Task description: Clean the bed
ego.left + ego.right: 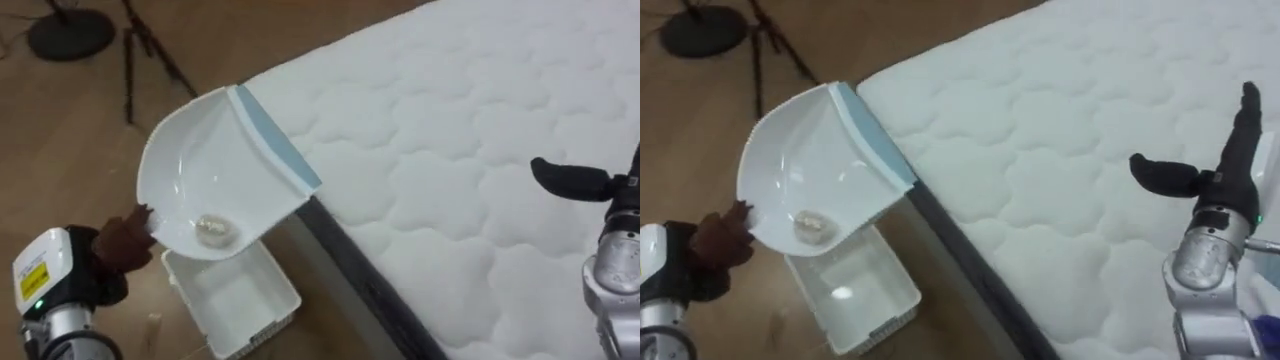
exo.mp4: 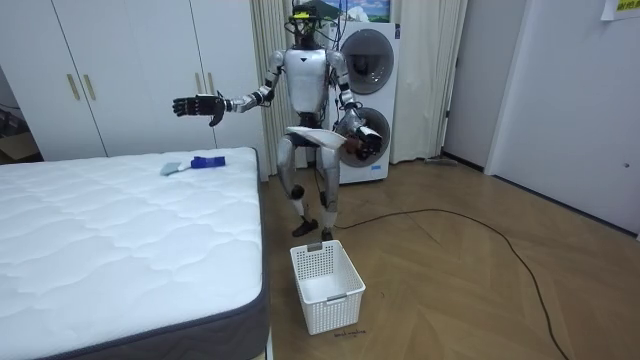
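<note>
In the left eye view, a white dustpan [image 1: 215,165] is held off the bed's [image 1: 480,150] edge, gripped at its rear by the left robot hand [image 1: 120,245]. A small pale scrap [image 1: 213,228] lies in the dustpan. A white basket [image 1: 235,300] stands on the floor just beside the bed. The right robot hand [image 1: 580,182] is held above the bed, fingers straight and holding nothing.

In the room view, the robot is seen standing past the bed's corner, and a brush [image 2: 195,163] lies on the bed near that end.
</note>
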